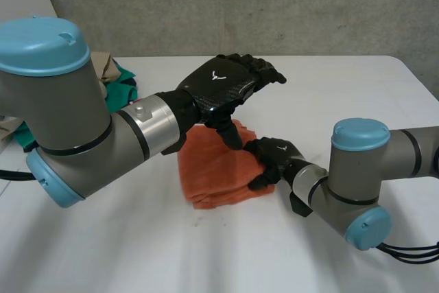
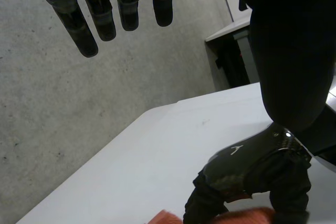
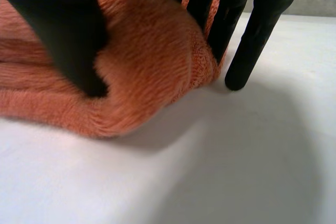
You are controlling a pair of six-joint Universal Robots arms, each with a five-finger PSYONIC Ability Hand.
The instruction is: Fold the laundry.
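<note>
Laundry item: a folded orange terry towel (image 1: 212,169) lies flat near the middle of the white table (image 1: 329,94), in a rough rectangle with its layers stacked.

Left hand: the black left hand (image 1: 219,84) hangs over the far part of the towel. Its fingers (image 2: 84,30) are straight and spread, reaching out away from the robot, and nothing is in its grasp. Its thumb points down towards the cloth; whether the tip touches the cloth cannot be told.

Right hand: the black right hand (image 1: 274,156) sits at the towel's right edge, near the middle of that edge. In the right wrist view the thumb (image 3: 63,30) digs into the pile on one side and the fingers (image 3: 257,30) stand on the other. A thick fold of the towel (image 3: 152,61) bulges between them, so it has that edge pinched. The outermost fingertip rests on the bare table (image 3: 210,171) just beside the cloth.

Left wrist view: the right hand (image 2: 252,161) shows below the left thumb (image 2: 289,51), bent over a strip of the towel (image 2: 247,216).

Arms: the grey left arm (image 1: 68,121) reaches in across the near left; the grey right arm (image 1: 357,176) lies low at the right.

Other laundry: a heap of green and beige clothes (image 1: 127,80) lies at the table's far left, well apart from the towel.

Backdrop: a grey concrete wall (image 1: 274,5) stands behind the table.
</note>
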